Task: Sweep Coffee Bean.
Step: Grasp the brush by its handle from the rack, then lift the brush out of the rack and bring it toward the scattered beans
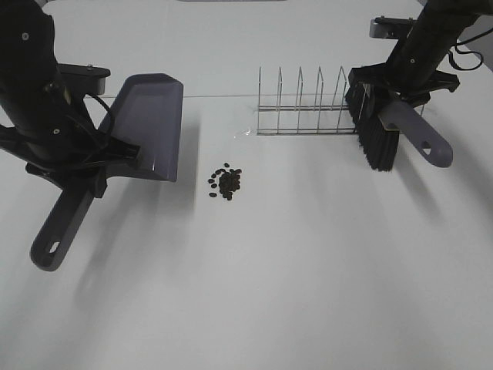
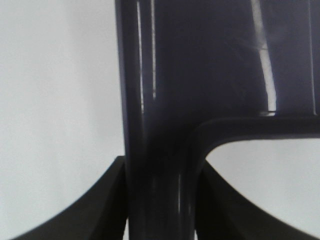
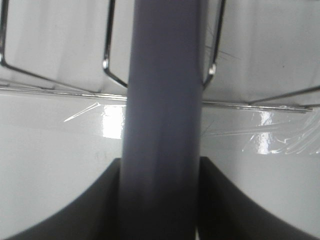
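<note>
The left tool is clenched on the handle of the dustpan, toward the left edge of the counter. The right tool is clenched on the brush handle, toward the far right corner, beside the wire rack. The coffee beans lie clustered mid-counter, near the dustpan, well apart from the brush.

You had a plain white desk filling the whole view, evenly lit from above; soft shadows fell on it, and a faint sheen, possibly glare, showed mid-desk.
</note>
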{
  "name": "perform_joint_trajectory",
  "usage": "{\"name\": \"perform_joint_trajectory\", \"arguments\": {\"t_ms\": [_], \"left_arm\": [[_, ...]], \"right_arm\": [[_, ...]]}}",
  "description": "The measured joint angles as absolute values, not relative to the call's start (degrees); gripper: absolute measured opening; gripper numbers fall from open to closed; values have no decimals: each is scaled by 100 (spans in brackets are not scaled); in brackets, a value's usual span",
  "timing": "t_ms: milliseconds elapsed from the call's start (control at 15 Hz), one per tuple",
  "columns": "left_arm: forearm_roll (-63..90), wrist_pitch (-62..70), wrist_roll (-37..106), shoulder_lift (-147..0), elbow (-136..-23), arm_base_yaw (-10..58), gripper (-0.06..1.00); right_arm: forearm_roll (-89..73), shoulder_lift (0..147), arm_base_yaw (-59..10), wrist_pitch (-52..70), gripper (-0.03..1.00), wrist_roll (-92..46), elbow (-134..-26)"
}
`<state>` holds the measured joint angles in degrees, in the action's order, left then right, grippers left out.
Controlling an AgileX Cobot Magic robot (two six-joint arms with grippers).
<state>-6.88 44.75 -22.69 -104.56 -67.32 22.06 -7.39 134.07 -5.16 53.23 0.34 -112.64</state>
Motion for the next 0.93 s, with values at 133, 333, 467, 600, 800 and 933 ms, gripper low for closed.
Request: {"name": "perform_joint_trajectory", "arguments": {"t_ms": [133,333,467,600,800,933], "left_arm": [[-688,4475,-2269,-10456,-6732,2206,36],[-688,4475,-2269,-10456,-6732,2206,36],[-688,4475,-2269,-10456,-6732,2206,36],[-688,4475,-2269,-10456,-6732,2206,36],[-688,4475,-2269,-10456,-6732,2206,36],[-688,4475,-2269,-10456,-6732,2206,36]], "right_arm": [[-739,13459,-516,5340,35,40,-11367],[-739,13465,-516,5655,35,63,-11608],[-733,13465,-516,6045,35,69,-11958],[-728,13413,-516,6285,35,103,-12175],[-613,12794,-516,6824,35,178,-12359],[-590,12450,-516,6973,35,178,-12399]]}}
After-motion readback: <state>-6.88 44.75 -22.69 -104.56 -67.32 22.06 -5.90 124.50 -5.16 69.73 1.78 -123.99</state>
